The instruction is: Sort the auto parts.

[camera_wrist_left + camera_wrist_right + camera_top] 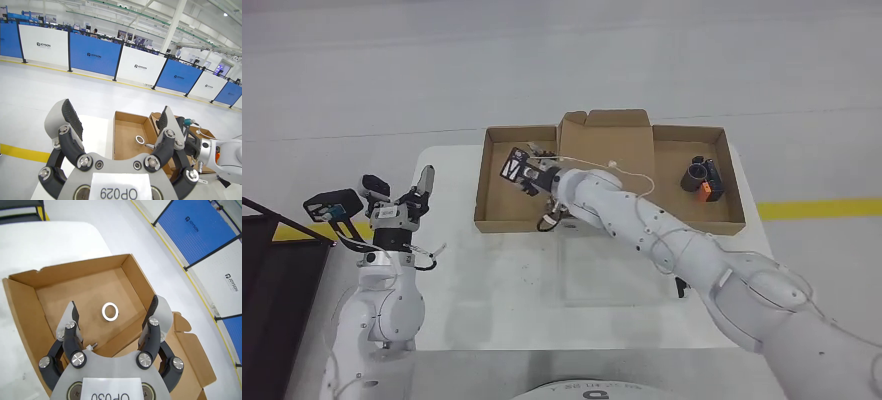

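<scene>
**Top view.** My right arm, nearest the lens, runs from 4 o'clock up to the cardboard box (482,195) at 12 o'clock on the table (502,295). The right gripper (525,172) hangs over the box's 11 o'clock compartment. A dark part with an orange end (701,178) lies in the 1 o'clock compartment. The left gripper (399,185) sits at 9 o'clock, well apart from the box.

**Left wrist view.** The left pincer is spread wide and holds nothing. Beyond it a metal washer (140,139) lies flat on the compartment floor.

**Right wrist view.** The right pincer is spread and empty, above the washer (103,311) without touching it. A small bolt (92,346) lies by the nearer wall.

**Judgement.** The washer looks placed. I would raise the right wrist straight up with the pincer spread, clear of the walls and the centre flap, before swinging away.
</scene>
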Tool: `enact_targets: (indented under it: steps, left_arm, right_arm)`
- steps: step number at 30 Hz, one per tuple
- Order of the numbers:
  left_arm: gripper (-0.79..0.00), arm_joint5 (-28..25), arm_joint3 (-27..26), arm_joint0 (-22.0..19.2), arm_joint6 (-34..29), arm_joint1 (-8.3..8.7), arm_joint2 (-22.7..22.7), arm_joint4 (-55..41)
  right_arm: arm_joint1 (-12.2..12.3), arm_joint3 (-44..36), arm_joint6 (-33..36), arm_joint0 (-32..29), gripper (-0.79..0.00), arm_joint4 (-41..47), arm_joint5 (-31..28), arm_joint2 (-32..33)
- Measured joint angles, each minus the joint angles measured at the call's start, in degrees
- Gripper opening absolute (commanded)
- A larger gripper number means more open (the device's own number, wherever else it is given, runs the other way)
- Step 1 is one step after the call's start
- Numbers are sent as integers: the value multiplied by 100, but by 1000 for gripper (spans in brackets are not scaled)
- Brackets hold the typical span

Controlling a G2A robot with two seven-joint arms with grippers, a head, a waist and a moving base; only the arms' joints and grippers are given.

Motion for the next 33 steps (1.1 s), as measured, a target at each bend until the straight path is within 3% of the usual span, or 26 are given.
enact_targets:
  steps: [8,12,18,24,33]
  left_arm:
    - [0,0,0,0,0,0,0,0]
    - [0,0,0,0,0,0,0,0]
    - [0,0,0,0,0,0,0,0]
    - [0,0,0,0,0,0,0,0]
    - [-1,0,0,0,0,0,0,0]
  right_arm:
    - [663,-746,-1320,-749,0,-443,-543,1044]
    - [1152,-1537,-1885,-1561,0,-822,-647,1940]
    - [1682,-2793,-2258,-3033,0,-1050,-469,3397]
    - [1894,-3538,-2318,-4088,0,-878,-372,4400]
    - [1909,-3584,-2264,-4190,0,-792,-366,4542]
